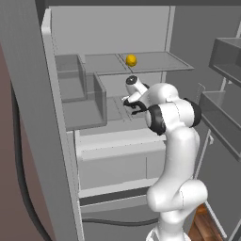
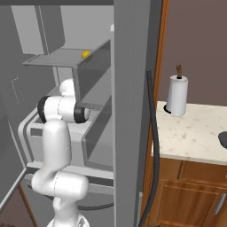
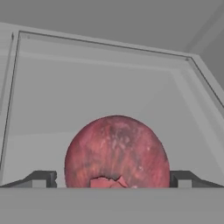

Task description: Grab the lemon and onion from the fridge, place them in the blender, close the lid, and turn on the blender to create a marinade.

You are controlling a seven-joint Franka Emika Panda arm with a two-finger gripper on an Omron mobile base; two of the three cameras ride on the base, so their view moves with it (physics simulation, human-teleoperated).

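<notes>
Two fingertips (image 3: 43,179) stand wide apart on either side of the onion (image 3: 117,152), which sits on a fridge shelf (image 3: 100,100) right before the gripper (image 3: 114,180), not yet clamped. To do this well, I judge the jaws should close evenly across the ball's widest part, then lift gently before backing out. Up on the higher shelf (image 1: 155,61) waits the lemon (image 1: 131,60).
</notes>
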